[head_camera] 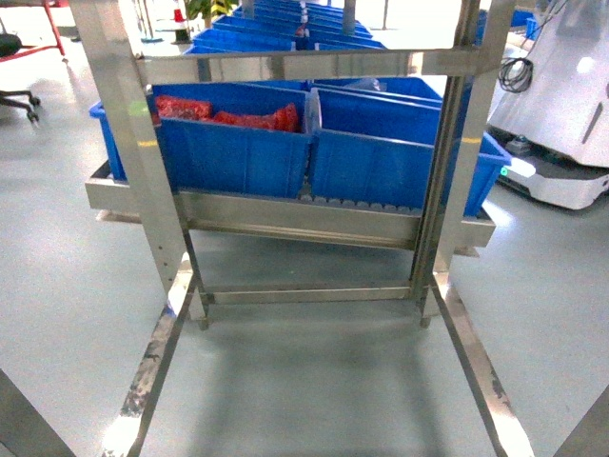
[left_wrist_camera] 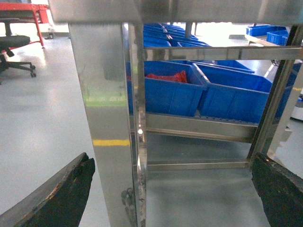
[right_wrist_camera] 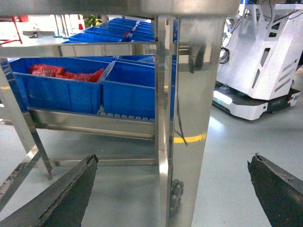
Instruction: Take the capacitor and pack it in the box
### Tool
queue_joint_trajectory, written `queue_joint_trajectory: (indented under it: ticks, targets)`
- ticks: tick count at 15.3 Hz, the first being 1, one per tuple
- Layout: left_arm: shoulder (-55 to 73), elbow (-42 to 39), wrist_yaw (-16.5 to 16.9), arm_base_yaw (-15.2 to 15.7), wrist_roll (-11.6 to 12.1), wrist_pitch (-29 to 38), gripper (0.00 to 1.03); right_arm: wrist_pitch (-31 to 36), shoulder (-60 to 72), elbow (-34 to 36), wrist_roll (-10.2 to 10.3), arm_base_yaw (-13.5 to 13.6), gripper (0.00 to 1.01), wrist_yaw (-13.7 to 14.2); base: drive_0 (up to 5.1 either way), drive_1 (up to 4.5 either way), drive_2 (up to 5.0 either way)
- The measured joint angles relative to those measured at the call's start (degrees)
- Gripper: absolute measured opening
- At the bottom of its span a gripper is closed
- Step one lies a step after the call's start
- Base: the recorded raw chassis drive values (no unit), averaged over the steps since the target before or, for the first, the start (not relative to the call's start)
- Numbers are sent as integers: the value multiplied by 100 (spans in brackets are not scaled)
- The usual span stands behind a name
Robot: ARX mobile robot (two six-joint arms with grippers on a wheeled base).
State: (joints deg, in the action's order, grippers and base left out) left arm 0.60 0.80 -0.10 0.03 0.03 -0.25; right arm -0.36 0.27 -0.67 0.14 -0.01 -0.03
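Note:
The box is out of view in all three views, and I cannot make out a capacitor. A heap of red packets [head_camera: 233, 116] lies in the left blue bin [head_camera: 228, 157] on the steel rack; what they hold is too small to tell. My left gripper [left_wrist_camera: 171, 161] is open and empty, its dark fingers [left_wrist_camera: 71, 189] spread on either side of a steel upright [left_wrist_camera: 106, 123]. My right gripper [right_wrist_camera: 174, 160] is also open and empty, with its fingers [right_wrist_camera: 71, 194] spread either side of another upright [right_wrist_camera: 189, 118]. Neither gripper shows in the head view.
A second blue bin [head_camera: 390, 157] sits beside the first on the rack's sloped shelf [head_camera: 285, 214]. More blue bins [head_camera: 276, 29] stand behind. Low steel rails [head_camera: 152, 362] run along the grey floor. A white mobile robot [head_camera: 566, 105] stands at the right.

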Motion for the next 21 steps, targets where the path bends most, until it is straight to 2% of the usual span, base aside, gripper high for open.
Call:
queue_joint_trajectory:
  ticks: [21]
  targets:
    - [0,0,11,0,0,-20,98,4,0,0,0,0,98,2,0,0,0]
